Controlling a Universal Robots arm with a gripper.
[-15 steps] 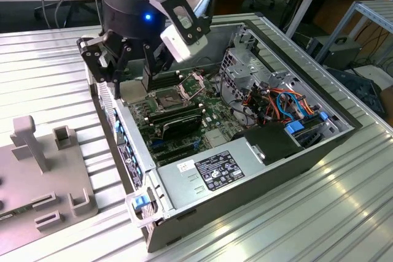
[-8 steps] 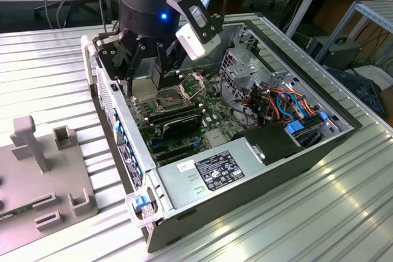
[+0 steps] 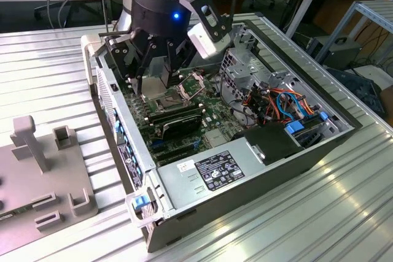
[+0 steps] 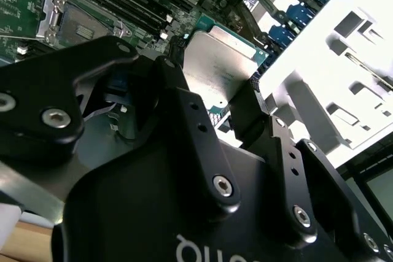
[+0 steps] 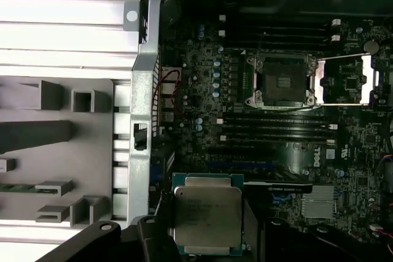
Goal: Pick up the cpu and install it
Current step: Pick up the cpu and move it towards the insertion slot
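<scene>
I am clamping my black gripper (image 3: 153, 75) on the small thin square silvery-tan metal cpu (image 5: 207, 216), with the black fingers (image 4: 245, 118) pressing on two opposite edges. I am holding the cpu in the air above the green motherboard (image 5: 202, 78), apart from the square dark socket (image 5: 282, 81), whose metal frame (image 5: 344, 78) is standing swung open. The motherboard is lying inside the open grey computer case (image 3: 245, 176), which is resting on the ribbed aluminium surface (image 3: 344, 213).
</scene>
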